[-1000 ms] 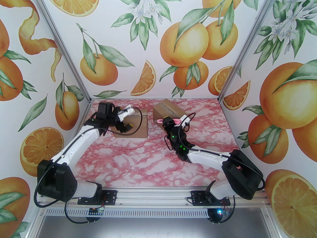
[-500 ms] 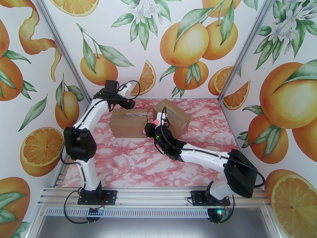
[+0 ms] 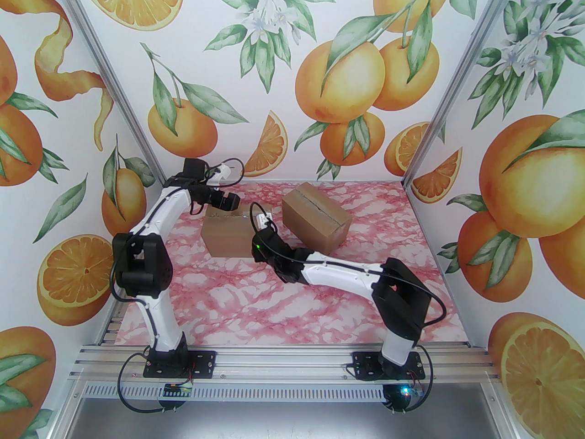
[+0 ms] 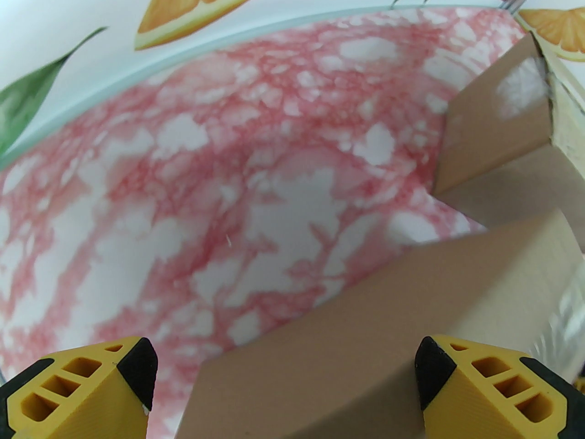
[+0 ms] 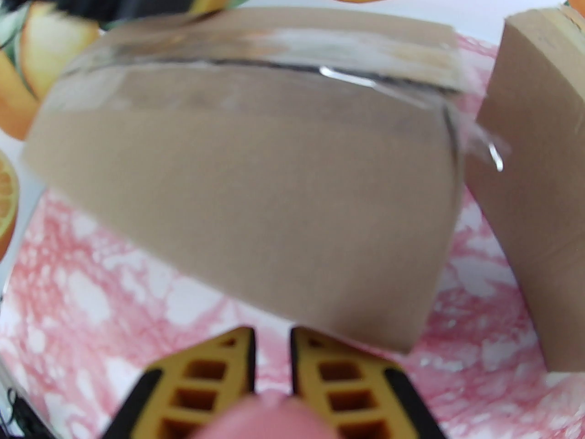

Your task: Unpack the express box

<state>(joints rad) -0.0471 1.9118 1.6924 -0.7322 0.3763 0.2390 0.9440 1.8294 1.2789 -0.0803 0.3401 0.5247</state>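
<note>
The left gripper (image 4: 285, 355) hangs wide open above the far top edge of the taped express box (image 3: 226, 238). The right gripper (image 5: 272, 336), narrow around a pink tool (image 5: 256, 416), faces that box's near side. The box sits on the bench (image 3: 274, 300). Its light, stiff cardboard will probably slide, so grip the bare edges, not the slick tape (image 5: 274, 57).

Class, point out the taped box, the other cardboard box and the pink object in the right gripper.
taped box (image 5: 256, 199): right wrist view, near side face.
other box (image 3: 317, 212): top external view, top face.
pink object (image 5: 265, 416): right wrist view, rounded upper end.
</note>
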